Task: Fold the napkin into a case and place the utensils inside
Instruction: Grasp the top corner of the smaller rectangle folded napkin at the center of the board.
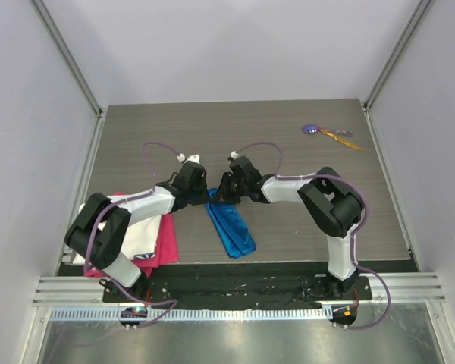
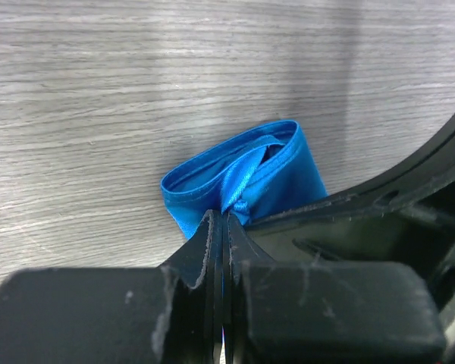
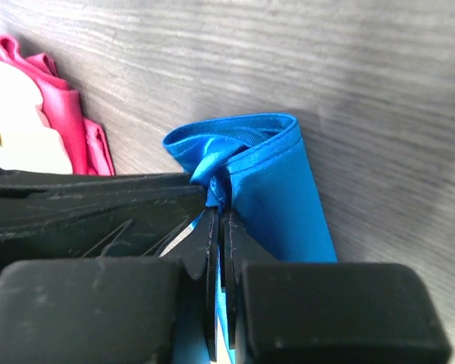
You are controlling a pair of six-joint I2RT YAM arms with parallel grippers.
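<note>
Top external view, entries by size.

1. Table (image 1: 288,152): grey wood-grain, filling the middle of the frame.
2. Pink cloth (image 1: 167,246) with a white cloth (image 1: 145,236) lying over it, lower left of the frame, partly under my left arm.
3. Napkin (image 1: 232,227): bright blue and slightly shiny, folded into a narrow long strip. It sits at lower centre, running from my two pincers down and to the right, just beside the pink cloth. Both wrist views show its upper end as an open mouth with layers of fabric curled inside.
4. Left pincer (image 1: 209,195): clenched on the napkin's upper end. In the left wrist view my fingertips press together on a bunched blue fold.
5. Right pincer (image 1: 223,191): clenched on the same end from the opposite side, with a twist of blue fabric nipped between the tips in the right wrist view. My two pincers meet almost tip to tip.
6. Utensils (image 1: 330,133): upper right of the frame, lying on the table well apart from the napkin and both pincers. One has a round purple head and the other is orange-yellow; they lie just beside each other.
</note>
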